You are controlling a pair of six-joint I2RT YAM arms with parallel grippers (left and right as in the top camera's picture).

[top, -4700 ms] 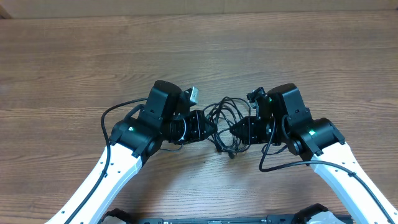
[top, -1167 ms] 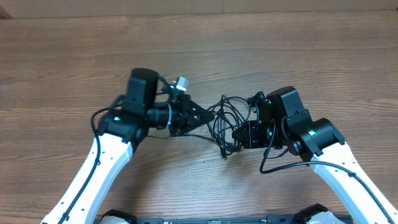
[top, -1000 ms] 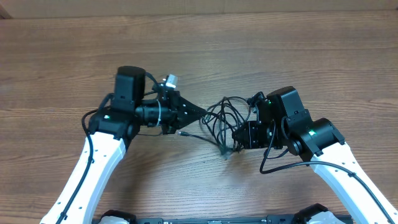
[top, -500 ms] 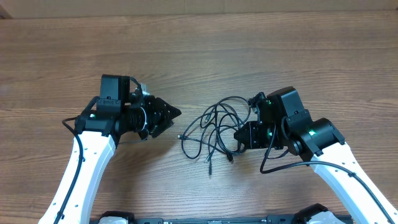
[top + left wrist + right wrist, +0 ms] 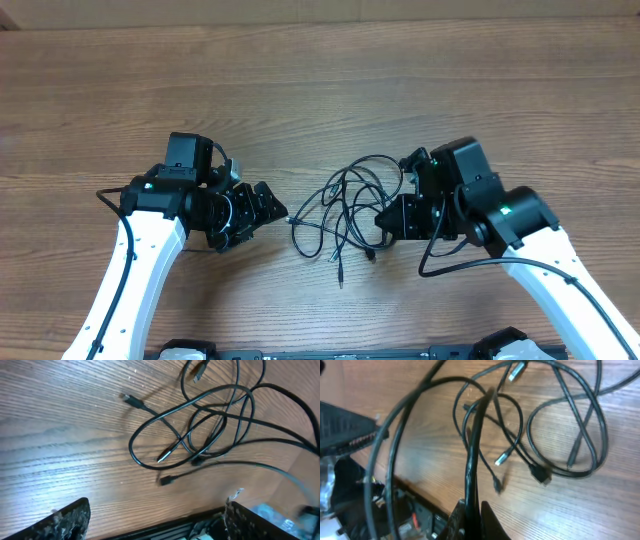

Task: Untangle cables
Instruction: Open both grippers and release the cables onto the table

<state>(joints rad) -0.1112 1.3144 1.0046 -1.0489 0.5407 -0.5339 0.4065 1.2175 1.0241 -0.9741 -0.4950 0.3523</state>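
Left gripper (image 5: 270,203): jaws spread wide with nothing between them, pointed at the cables (image 5: 346,200) from just beside their left edge. Right gripper (image 5: 383,219): jaws closed on one strand at the tangle's right side, which you see rising from the fingertips in the right wrist view. The cables lie on the table (image 5: 320,80) between the two arms, loosely looped, with several plug ends (image 5: 131,400) lying free. Expect them to be light and limp and to slide easily on the wood, so a pulled strand will likely drag its neighbours. You would do best to grip a free end just behind its plug.
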